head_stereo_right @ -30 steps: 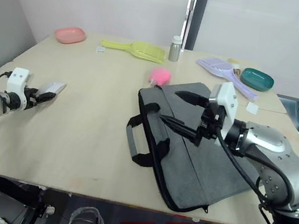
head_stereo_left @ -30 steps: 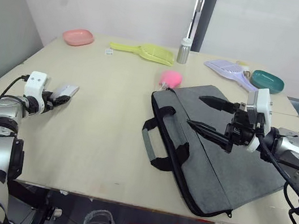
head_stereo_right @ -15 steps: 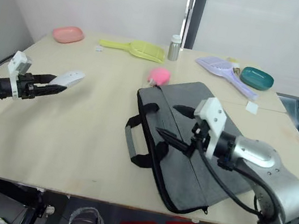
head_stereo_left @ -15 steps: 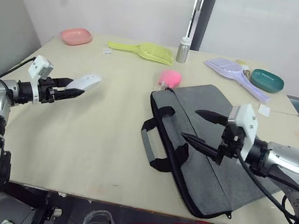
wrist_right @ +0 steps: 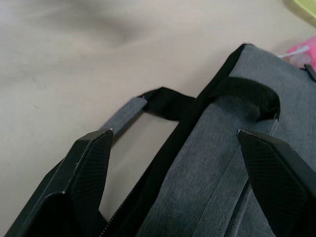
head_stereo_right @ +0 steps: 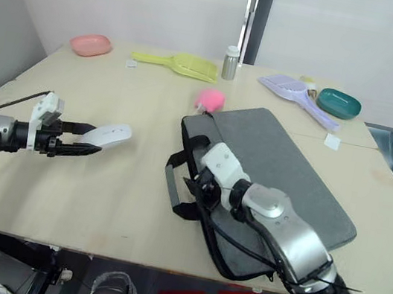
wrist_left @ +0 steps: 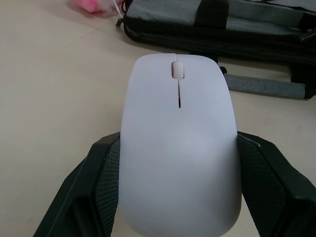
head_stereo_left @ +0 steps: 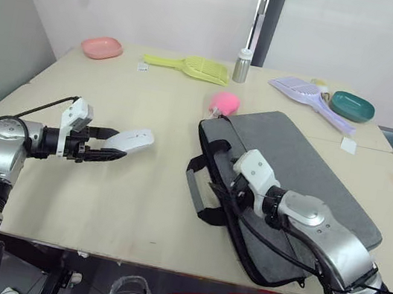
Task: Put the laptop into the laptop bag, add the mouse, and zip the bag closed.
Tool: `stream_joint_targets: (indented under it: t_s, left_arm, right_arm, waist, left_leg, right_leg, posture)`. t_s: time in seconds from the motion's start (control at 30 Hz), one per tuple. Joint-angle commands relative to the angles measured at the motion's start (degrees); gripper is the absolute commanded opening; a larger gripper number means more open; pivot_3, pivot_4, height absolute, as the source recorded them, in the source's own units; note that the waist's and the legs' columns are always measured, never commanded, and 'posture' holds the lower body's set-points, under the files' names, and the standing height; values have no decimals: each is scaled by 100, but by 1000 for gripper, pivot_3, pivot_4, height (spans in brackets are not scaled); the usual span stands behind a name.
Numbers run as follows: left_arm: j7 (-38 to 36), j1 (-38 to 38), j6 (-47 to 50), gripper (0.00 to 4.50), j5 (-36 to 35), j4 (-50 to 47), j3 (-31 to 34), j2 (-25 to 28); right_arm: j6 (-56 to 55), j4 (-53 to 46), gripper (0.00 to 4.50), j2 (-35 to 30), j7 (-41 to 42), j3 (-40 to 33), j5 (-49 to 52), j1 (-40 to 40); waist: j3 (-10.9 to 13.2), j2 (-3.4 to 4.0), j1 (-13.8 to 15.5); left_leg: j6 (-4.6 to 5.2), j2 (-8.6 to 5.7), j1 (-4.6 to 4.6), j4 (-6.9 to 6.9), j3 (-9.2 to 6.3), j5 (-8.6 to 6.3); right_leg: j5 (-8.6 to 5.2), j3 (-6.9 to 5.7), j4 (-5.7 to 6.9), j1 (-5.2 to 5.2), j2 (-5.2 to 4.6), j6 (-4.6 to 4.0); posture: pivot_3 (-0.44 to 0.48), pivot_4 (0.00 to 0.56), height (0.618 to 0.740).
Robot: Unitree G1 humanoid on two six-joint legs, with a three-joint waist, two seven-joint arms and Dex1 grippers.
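the left gripper (wrist_left: pixel 177 197) holds the white mouse (head_stereo_left: pixel 130 139) tight, left of the grey laptop bag (head_stereo_left: pixel 303 187). the right gripper (wrist_right: pixel 182 173) is wide open and holds nothing, maybe just above the bag's near-left edge.

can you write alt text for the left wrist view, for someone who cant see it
A white mouse with a grey scroll wheel is gripped between the two black fingers of the left claw, above a beige table. Beyond it lies the grey laptop bag with black strap handles, and a pink fluffy charm sits at the bag's corner.
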Motion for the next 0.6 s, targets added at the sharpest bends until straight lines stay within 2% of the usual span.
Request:
stream_joint_targets:
  t_s: [0.03, 0.1, 0.27, 0.3, 0.33, 0.6]
  left_arm:
    - [17, 6, 44, 2827, -124, -211, 55, 112]
    - [35, 11, 61, 2827, -140, -228, 41, 107]
    - [69, -32, 41, 2827, -144, -170, 25, 90]
    - [74, -47, 27, 2827, -138, -144, 18, 82]
    - [77, -59, 14, 2827, -136, -124, 13, 75]
    - [136, -114, 4, 2827, -159, -74, 0, 1]
  right_arm:
    - [71, -23, 4187, 44, -124, 51, -338, -38]
    - [69, 62, 4187, -68, -105, 257, -651, -85]
    - [206, 130, 4187, 76, -65, 229, -797, -24]
    - [197, 146, 3647, 58, -34, 239, -832, -17]
    - [210, 157, 3420, 55, -4, 234, -845, -3]
    - [-82, 238, 696, -192, 203, 297, -1264, 117]
  waist:
    - [0, 0, -7]
    - [0, 0, -12]
    - [0, 0, -22]
    - [-1, -1, -20]
    - [-1, -1, -20]
    - [-1, -1, 5]
  left_leg:
    - [0, 0, 0, 0, 0, 0]
    - [-1, 0, 2, 0, 0, 1]
    - [-3, 1, 4, 1, 0, 2]
    - [-3, 0, 3, 1, 0, 2]
    - [-3, 0, 3, 2, 0, 1]
    - [-2, 0, 4, 11, 0, 2]
  right_leg:
    - [0, 0, 1, 0, 0, 0]
    - [1, 0, 2, 0, 1, 1]
    - [7, 1, 6, 0, 1, 13]
    - [7, 2, 6, 0, 1, 12]
    - [7, 2, 6, 0, 1, 12]
    - [6, 4, 15, 1, 0, 11]
  posture:
    - [0, 150, 740]
    - [0, 150, 740]
    - [0, 150, 740]
    - [0, 150, 740]
    - [0, 150, 740]
    - [0, 150, 740]
